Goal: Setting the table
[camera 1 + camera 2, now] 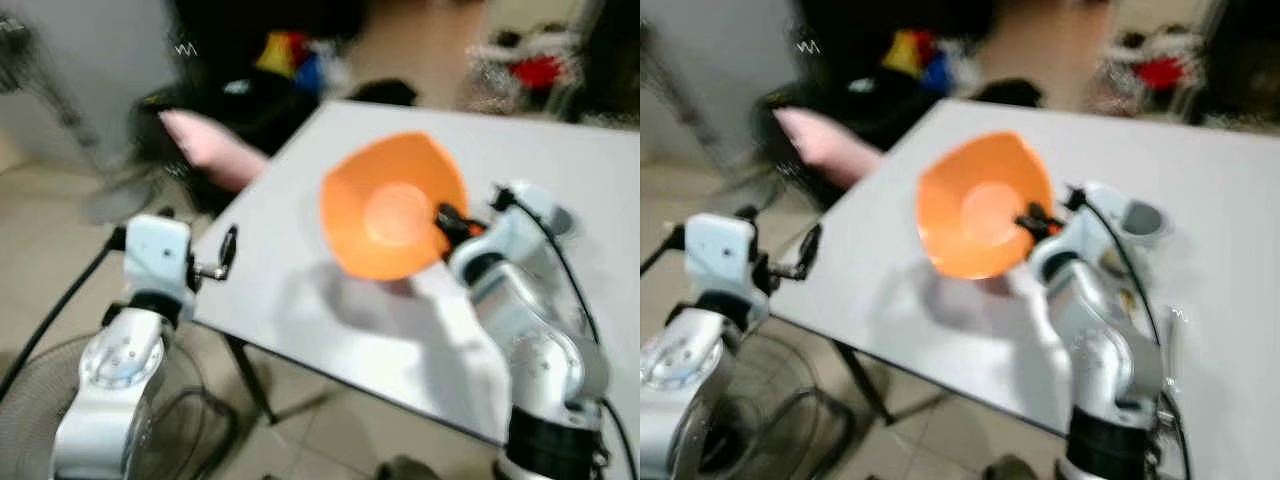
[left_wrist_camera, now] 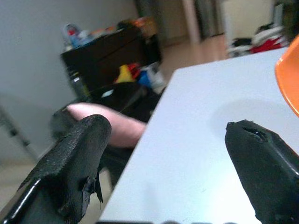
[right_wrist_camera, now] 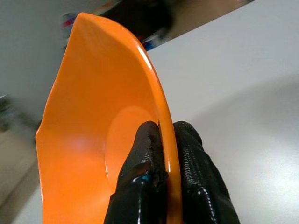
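One orange bowl (image 1: 393, 205) in right tool (image 3: 163, 140)

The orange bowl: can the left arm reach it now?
Probably yes: the left gripper, open, hangs at the white table's edge with bare tabletop between it and the orange bowl, which the right gripper holds.

One orange bowl (image 1: 392, 205), one white table (image 1: 560, 180), two claws: left (image 2: 168, 154), right (image 3: 163, 154).

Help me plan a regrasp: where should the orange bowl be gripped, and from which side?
By its thin rim. The right gripper already pinches the orange bowl there, one finger inside, one outside. Coming from the robot's side probably suits, since the nearest edge faces it.
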